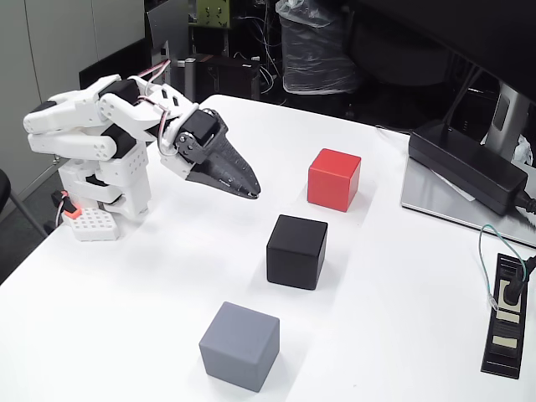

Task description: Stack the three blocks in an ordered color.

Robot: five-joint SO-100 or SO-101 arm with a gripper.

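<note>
Three equal cubes stand apart on the white table [167, 276] in the fixed view. The red block [333, 179] is farthest back, the black block [296, 250] sits in the middle, and the grey block [239, 345] is nearest the front edge. My gripper [251, 193] hangs folded at the left, above the table, its dark fingers pressed together with nothing between them. It points down and to the right and is left of the red and black cubes.
A long black power adapter [465, 165] lies on a grey monitor base [444, 205] at the right. A black strip with a green-wired plug [505, 322] sits near the right edge. The arm's white base [96, 188] stands at the left edge.
</note>
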